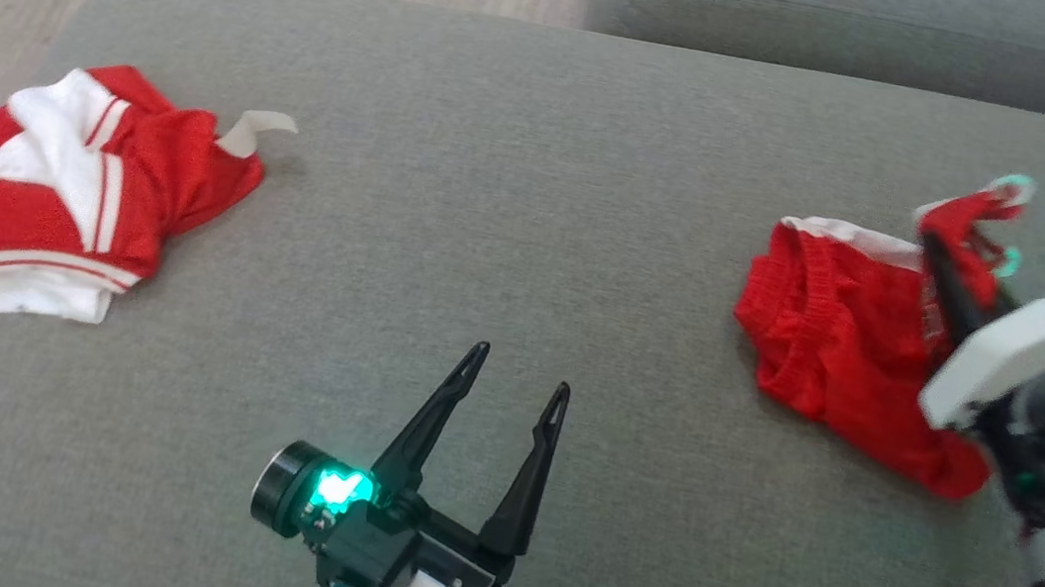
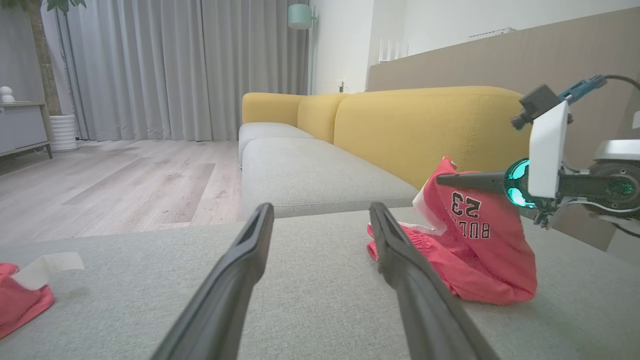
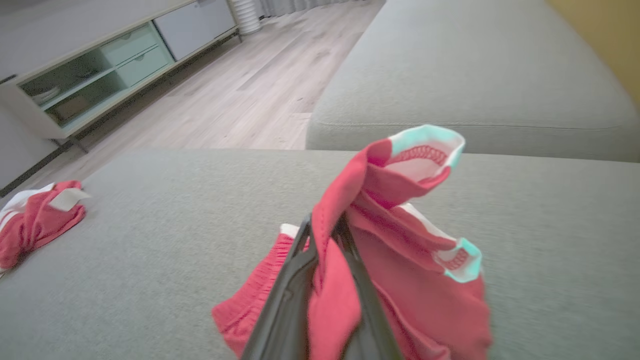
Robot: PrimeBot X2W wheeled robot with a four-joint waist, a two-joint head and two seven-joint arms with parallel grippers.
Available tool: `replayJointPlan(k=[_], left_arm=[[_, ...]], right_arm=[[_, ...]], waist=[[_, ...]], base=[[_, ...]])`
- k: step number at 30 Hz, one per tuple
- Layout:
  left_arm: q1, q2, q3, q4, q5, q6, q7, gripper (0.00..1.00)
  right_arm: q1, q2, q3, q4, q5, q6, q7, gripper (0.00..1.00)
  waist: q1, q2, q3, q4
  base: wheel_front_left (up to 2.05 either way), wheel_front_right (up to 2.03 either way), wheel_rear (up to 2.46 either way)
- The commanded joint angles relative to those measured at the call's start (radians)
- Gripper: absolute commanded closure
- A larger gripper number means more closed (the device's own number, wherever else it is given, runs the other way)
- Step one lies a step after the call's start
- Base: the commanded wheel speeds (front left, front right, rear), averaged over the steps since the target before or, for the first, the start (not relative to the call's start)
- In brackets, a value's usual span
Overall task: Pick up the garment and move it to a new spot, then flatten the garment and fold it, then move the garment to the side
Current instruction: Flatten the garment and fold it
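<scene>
The shorts [image 1: 836, 342] lie on the right side of the grey sofa seat [image 1: 516, 183]. Their upper edge is drawn up into a peak while the lower folds rest on the fabric. The right pincer [image 3: 322, 227] is clenched on that raised edge, with red cloth bunched between its two dark fingers and a white-lined hem flopping over beyond them. The left wrist view shows the peak clear of the seat and the bulk of the shorts touching it.

The left pincer [image 1: 518, 373] stands released, fingers spread with nothing between them, over bare seat near the middle and well apart from the shorts. A crumpled red and white jersey [image 1: 67, 188] lies at the far left, untouched.

By my reading the task is at its first step. The grip is made and the lift is partly under way, but the shorts are not yet fully off the seat. Carrying them to a new spot, flattening, folding and setting them aside all appear to be left.
</scene>
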Motion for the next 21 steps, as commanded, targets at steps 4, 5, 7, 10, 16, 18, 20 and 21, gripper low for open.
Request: replayJointPlan(k=[4,5,7,10,16,18,20,21], left_arm=[[-0.022,-0.005,0.012,-0.027,-0.007,0.007,-0.005,0.00],[-0.022,-0.005,0.010,-0.026,-0.008,0.006,-0.005,0.00],[-0.022,-0.005,0.009,-0.023,-0.009,0.007,-0.005,0.00],[-0.017,-0.005,0.014,-0.020,-0.009,0.010,-0.005,0.00],[0.011,-0.005,0.027,-0.014,-0.004,0.017,-0.005,0.00],[0.021,-0.005,0.035,-0.013,-0.003,0.020,-0.005,0.00],[0.032,-0.005,0.046,-0.011,-0.002,0.021,-0.005,0.00],[0.038,-0.005,0.054,-0.011,0.000,0.024,-0.005,0.00]], right_arm=[[-0.029,0.053,0.046,-0.049,-0.025,-0.001,0.031,0.02],[-0.031,0.066,0.054,-0.053,-0.026,-0.001,0.032,0.00],[-0.032,0.083,0.065,-0.067,-0.021,-0.001,0.026,0.00],[-0.028,0.077,0.065,-0.094,-0.020,-0.001,0.010,0.00],[0.036,0.008,-0.008,-0.143,-0.046,-0.001,-0.041,0.00],[0.068,-0.005,-0.040,-0.154,-0.053,-0.001,-0.064,0.00],[0.103,-0.010,-0.074,-0.165,-0.062,-0.001,-0.095,0.00],[0.123,-0.007,-0.095,-0.170,-0.068,-0.001,-0.115,0.00]], waist=[[0.0001,0.0000,-0.002,0.034],[0.0001,0.0000,-0.004,0.038],[0.0001,0.0000,-0.008,0.043],[0.0001,0.0000,-0.019,0.037],[0.0001,0.0000,-0.069,-0.009],[0.0001,0.0000,-0.085,-0.024],[0.0001,0.0000,-0.100,-0.037],[0.0001,0.0000,-0.107,-0.043]], base=[[0.00,0.00,0.00],[0.00,0.00,0.00],[0.00,0.00,0.00],[0.00,0.00,0.00],[0.00,0.00,0.00],[0.00,0.00,0.00],[0.00,0.00,0.00],[0.00,0.00,0.00]])
